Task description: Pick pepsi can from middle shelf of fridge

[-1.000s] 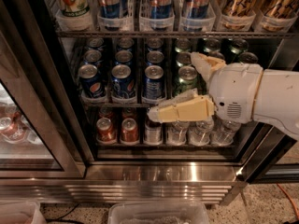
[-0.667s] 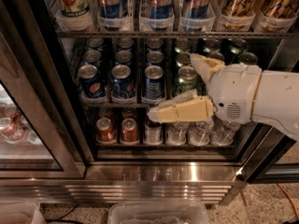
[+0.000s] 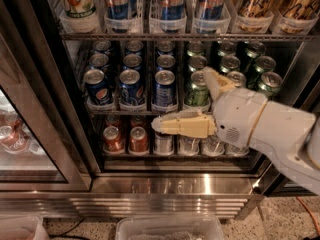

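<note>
The fridge (image 3: 170, 185) stands open, with its glass door swung to the right. Its middle shelf (image 3: 120, 112) holds lanes of dark-blue pepsi cans (image 3: 131, 87) on the left and green cans (image 3: 197, 88) on the right. My gripper (image 3: 181, 100) is in front of this shelf, right of centre. It is open wide and empty. One cream finger (image 3: 182, 124) points left under the shelf's front edge, below the third pepsi lane (image 3: 164, 86). The other finger (image 3: 214, 83) points up in front of the green cans. Neither finger touches a pepsi can.
The shelf above holds tall slim cans (image 3: 171, 1) in clear trays. The bottom shelf holds red-orange cans (image 3: 114, 139) and silver cans (image 3: 163, 144). Another door frame (image 3: 45, 134) stands at the left. A clear plastic bin (image 3: 170, 229) sits on the floor in front.
</note>
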Controlling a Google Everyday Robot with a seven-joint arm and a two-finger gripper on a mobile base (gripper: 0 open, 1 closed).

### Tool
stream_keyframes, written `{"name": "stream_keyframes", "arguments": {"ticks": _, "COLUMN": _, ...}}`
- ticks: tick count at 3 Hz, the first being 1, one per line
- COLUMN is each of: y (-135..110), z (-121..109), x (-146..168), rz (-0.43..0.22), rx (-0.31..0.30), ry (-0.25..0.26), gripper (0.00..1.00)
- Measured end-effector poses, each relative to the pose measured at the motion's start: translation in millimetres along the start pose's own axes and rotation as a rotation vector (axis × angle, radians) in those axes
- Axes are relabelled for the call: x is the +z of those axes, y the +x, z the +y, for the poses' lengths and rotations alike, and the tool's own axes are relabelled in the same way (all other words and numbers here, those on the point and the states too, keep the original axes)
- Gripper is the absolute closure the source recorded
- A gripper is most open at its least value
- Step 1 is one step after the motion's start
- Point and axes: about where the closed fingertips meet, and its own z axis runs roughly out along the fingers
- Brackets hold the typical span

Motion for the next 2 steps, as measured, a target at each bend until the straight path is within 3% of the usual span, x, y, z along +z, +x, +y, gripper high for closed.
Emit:
{"name": "stream_keyframes", "arguments": {"ticks": 1, "y": 30.4, "z": -11.1, "x": 9.0, "rz": -0.096, "rx": 0.087, "ry": 0.093, "gripper": 0.0}}
{"name": "stream_keyframes", "arguments": {"ticks": 2, "y": 41.5, "z": -7.6, "x": 34.9, "rz": -0.162, "rx": 0.074, "ry": 0.127, "gripper": 0.0}}
